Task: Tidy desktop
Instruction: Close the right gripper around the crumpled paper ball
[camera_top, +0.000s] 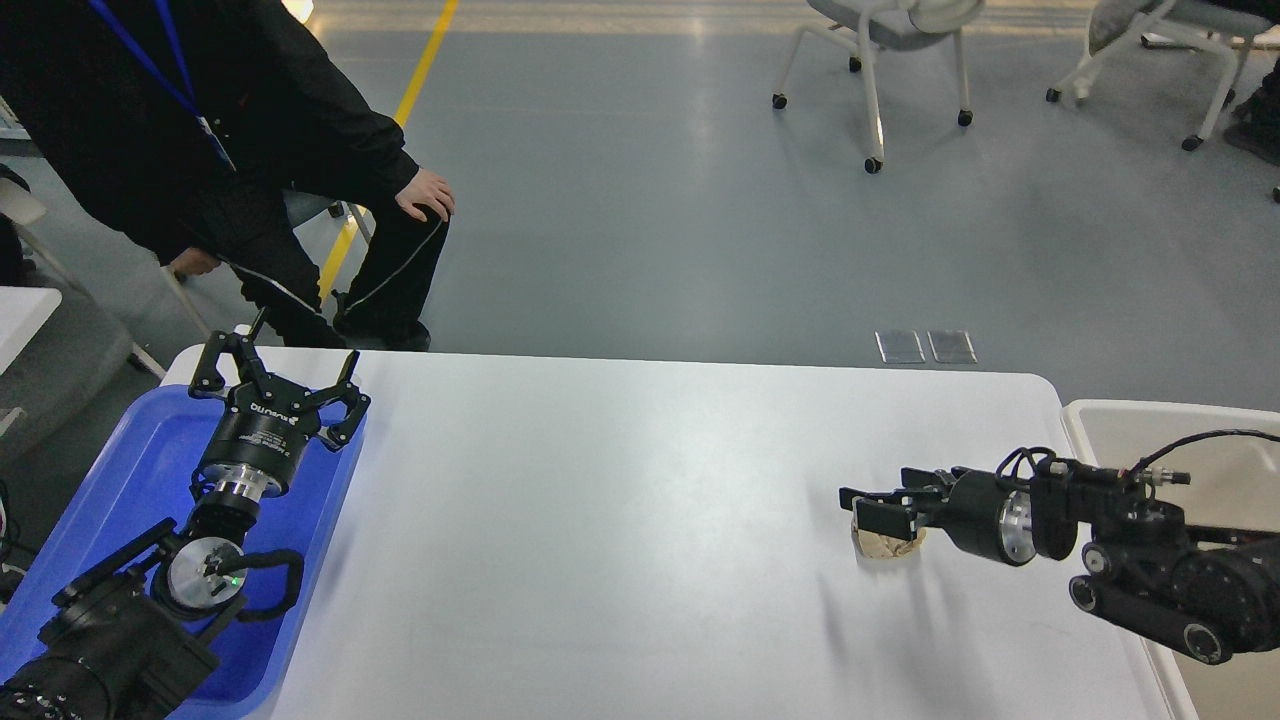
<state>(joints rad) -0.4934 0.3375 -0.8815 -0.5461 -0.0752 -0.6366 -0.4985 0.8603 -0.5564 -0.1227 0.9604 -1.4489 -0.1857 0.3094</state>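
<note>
The white desktop (620, 520) fills the middle of the head view. A small crumpled beige lump (885, 545) lies on it at the right. My right gripper (868, 507) reaches in from the right and sits right over the lump. The fingers are seen side-on, so I cannot tell whether they hold it. My left gripper (280, 378) is open with its fingers spread wide. It is empty and hovers over the far end of the blue tray (150, 450) at the left.
A beige bin (1120, 420) stands off the table's right edge, under my right arm. A person in black (230, 150) sits beyond the far left corner. Wheeled chairs (880, 60) stand on the grey floor behind.
</note>
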